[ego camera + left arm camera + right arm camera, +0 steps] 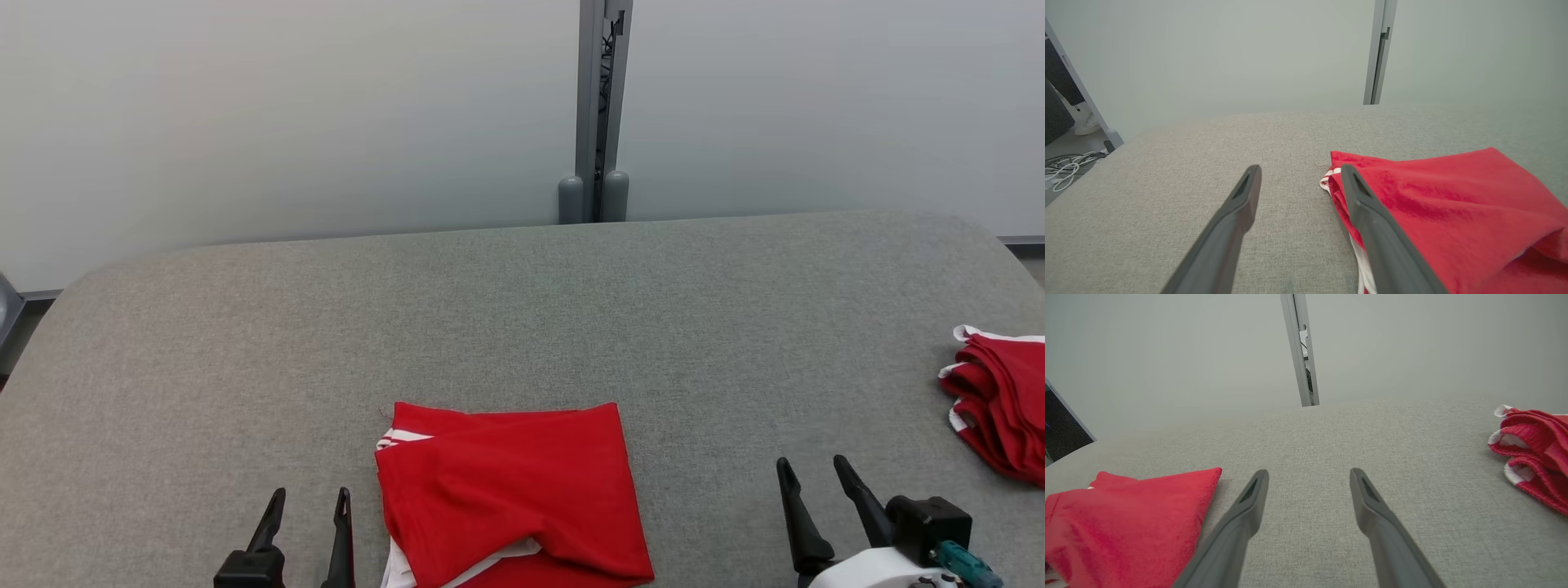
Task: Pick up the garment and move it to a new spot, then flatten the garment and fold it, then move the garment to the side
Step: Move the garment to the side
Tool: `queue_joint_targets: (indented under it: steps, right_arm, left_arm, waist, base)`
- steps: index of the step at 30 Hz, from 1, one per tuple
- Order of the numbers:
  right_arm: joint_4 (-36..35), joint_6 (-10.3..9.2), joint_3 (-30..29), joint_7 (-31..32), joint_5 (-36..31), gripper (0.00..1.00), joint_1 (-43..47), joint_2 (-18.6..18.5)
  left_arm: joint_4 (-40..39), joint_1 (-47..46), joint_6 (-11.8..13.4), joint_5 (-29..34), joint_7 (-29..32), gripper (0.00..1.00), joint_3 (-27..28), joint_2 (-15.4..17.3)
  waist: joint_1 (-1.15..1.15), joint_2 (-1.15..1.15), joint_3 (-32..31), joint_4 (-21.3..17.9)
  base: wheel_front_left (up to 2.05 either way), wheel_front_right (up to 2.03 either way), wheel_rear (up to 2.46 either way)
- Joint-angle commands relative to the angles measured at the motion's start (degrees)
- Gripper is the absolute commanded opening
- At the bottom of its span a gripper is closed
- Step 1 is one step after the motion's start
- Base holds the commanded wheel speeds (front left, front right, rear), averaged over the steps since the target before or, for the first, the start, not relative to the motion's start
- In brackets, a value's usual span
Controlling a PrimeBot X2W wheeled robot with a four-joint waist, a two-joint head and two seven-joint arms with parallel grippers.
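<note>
- The left gripper [310, 495] stands just left of the folded red garment [514, 490], jaws apart and empty.
- The right gripper [812, 462], well right of the garment, is also spread and empty.
- The garment lies on the grey bench [522, 310].
- Risk: pinching only the top layer would likely pull the fold open.
- Count: two grippers, one folded garment, one red heap [1000, 408] far right; its pieces are uncountable.
</note>
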Motion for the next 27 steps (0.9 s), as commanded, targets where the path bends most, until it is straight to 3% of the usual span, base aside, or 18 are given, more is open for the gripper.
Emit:
queue_joint_targets:
  steps: [1,15,24,25,26,27]
  right_arm:
    - [0.01,0.00,0.54,-0.28,0.42,1.00,0.24,-0.29]
    - [7.98,0.00,16.31,-0.28,10.87,1.00,-8.02,-0.33]
    - [16.64,0.00,19.37,-0.27,15.29,1.00,-15.37,-0.31]
    - [17.78,0.00,19.96,-0.28,15.82,0.93,-15.72,-0.31]
    - [18.86,0.00,20.43,-0.27,16.43,0.56,-16.23,-0.35]
    - [19.69,0.00,20.80,-0.28,16.49,0.29,-16.85,-0.40]
  left_arm:
    - [-0.29,-0.13,-0.07,-0.22,-0.06,1.00,-0.08,0.21]
    - [0.34,-3.09,-0.31,-1.89,-0.07,1.00,-4.87,0.23]
    - [0.58,-5.60,-0.42,-1.64,-0.06,1.00,-6.35,0.21]
    - [0.55,-5.65,-0.30,-1.65,-0.06,1.00,-6.46,0.22]
    - [0.53,-5.73,-0.21,-1.73,-0.06,1.00,-6.54,0.23]
    - [0.46,-5.87,-0.12,-1.78,-0.06,1.00,-6.58,0.21]
  waist:
    - [0.00,0.00,0.37,0.17]
    - [0.00,0.00,6.72,5.65]
    - [0.00,0.00,10.09,9.80]
    - [0.00,0.00,10.24,10.08]
    - [0.00,0.00,10.31,10.28]
    - [0.00,0.00,10.35,10.42]
  base:
    - [0.00,0.00,0.00]
    - [0.00,0.00,0.00]
    - [0.00,0.00,0.00]
    - [0.00,0.00,0.00]
    - [0.00,0.00,0.00]
    - [0.00,0.00,0.00]
